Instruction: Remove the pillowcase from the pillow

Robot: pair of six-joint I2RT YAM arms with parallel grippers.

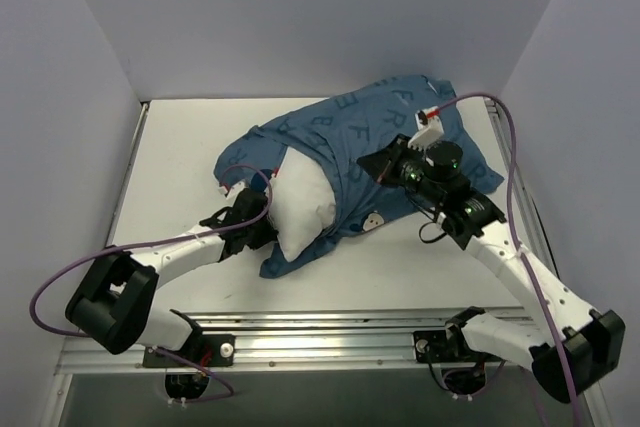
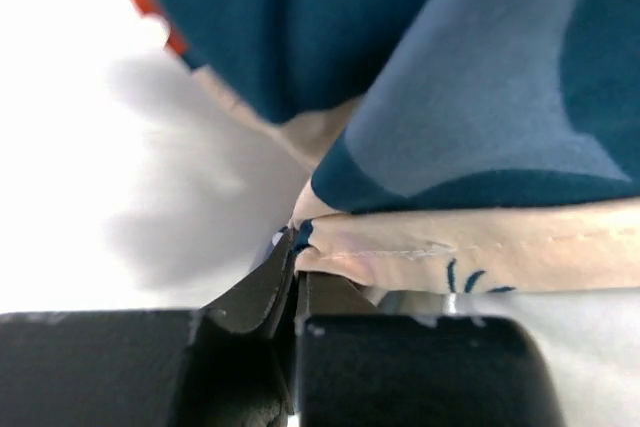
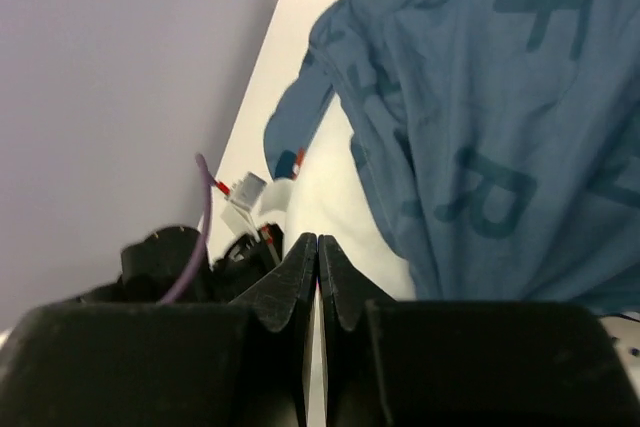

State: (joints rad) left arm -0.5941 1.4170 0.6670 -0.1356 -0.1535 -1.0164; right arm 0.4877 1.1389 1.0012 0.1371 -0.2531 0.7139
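Left wrist: left gripper (image 2: 296, 252) pinches the pillowcase (image 2: 480, 77) hem; right gripper (image 3: 317, 259) closed, empty. Cloth looks limp and light; the hem probably grips best.

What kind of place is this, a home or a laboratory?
Probably a robot lab cell: plain white walls box in a white table, and the left arm and right arm are mounted on a metal rail.

A white table (image 1: 170, 157) lies bare near its far left corner and in a wide band toward its near edge. Plain pale grey walls rise from three edges: a back wall (image 1: 320, 17), a left wall (image 1: 60, 127) and a right wall (image 1: 590, 67). A ribbed metal rail (image 1: 330, 332) runs along the near edge.
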